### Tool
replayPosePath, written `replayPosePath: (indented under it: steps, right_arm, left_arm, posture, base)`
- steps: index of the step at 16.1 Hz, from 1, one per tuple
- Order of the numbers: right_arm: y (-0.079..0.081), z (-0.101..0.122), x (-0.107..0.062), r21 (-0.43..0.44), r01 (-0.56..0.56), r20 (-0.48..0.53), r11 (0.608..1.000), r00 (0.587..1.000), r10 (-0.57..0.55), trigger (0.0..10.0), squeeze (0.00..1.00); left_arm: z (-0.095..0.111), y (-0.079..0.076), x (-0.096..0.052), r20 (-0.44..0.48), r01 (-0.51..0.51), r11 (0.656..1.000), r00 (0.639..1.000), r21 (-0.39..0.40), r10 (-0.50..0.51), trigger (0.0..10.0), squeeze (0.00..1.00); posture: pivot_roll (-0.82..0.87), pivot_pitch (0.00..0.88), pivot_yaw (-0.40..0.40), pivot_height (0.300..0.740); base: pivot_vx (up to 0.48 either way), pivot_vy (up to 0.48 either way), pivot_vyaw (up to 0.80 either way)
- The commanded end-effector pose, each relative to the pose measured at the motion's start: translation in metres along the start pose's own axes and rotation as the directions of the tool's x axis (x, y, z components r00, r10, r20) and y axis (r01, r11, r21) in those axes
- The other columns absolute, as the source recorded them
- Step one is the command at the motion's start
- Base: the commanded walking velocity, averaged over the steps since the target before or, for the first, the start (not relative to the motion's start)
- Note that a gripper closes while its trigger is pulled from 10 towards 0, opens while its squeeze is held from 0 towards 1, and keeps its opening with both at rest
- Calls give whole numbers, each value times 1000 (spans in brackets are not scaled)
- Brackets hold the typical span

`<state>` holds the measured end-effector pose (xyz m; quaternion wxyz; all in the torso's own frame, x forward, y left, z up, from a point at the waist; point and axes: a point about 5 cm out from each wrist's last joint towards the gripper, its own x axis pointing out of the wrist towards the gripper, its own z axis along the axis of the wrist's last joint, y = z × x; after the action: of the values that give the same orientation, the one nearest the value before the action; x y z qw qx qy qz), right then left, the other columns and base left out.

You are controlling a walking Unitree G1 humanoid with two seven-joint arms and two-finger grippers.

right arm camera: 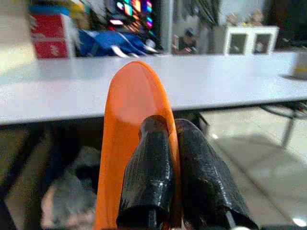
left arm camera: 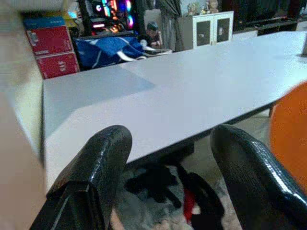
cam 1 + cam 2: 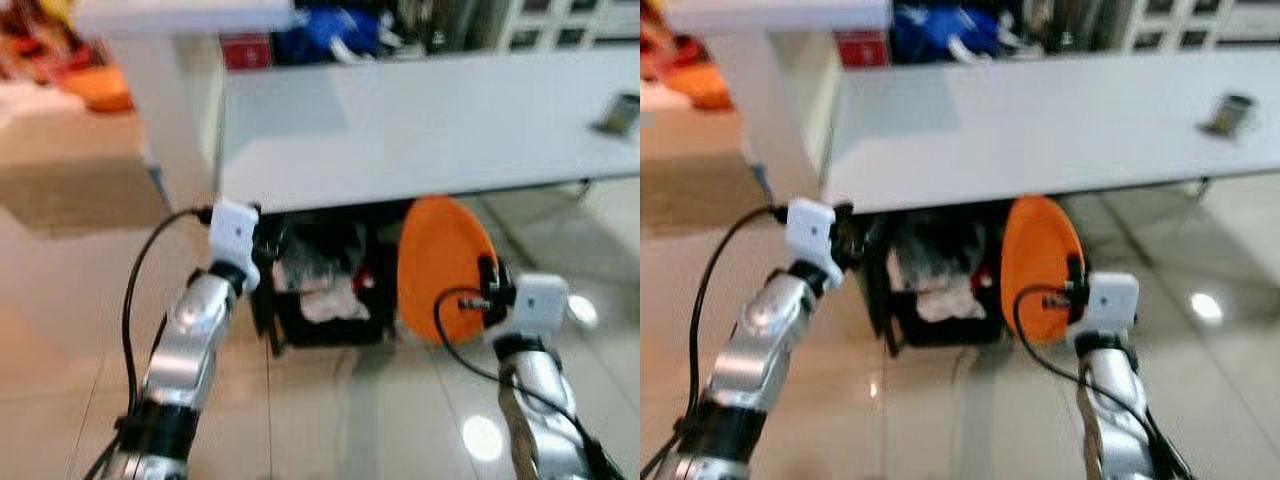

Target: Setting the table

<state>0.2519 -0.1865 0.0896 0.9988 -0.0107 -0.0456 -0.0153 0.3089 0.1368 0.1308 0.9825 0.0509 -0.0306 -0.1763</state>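
Plate, orange, stands on edge in your right gripper; its rim is pinched between the two black fingers, which are closed tight against it with almost no gap. In the head views the plate hangs in front of the near edge of the white table, its top just at the level of the tabletop's underside and its body below that edge, over the tiled floor. You see the plate nearly face-on in the left eye view and edge-on in the right wrist view, where it rises upright between the fingers.

Your left gripper is raised beside the table's near left corner. Its two fingers stand wide apart and hold nothing; between them, in the left wrist view, you see the table edge and the dark space below it. An orange sliver of the plate shows at that view's border.

Under the table sits a black crate of crumpled white and red material, between your two arms and just left of the plate. A small dark object, too blurred to identify, lies on the tabletop far to the right. Beyond the table you find a blue bag, red boxes and a white cabinet. Both head views are softly blurred.
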Motion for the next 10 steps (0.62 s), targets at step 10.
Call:
replayPosePath:
  steps: [10]
  right_arm:
    - [10,9,6,3,-38,60,999,997,38,0,0]
  left_arm:
    - [-12,8,7,-81,-29,1000,996,11,30,10000,0]
  posture:
    - [3,0,56,740]
  base:
    - [76,-343,0]
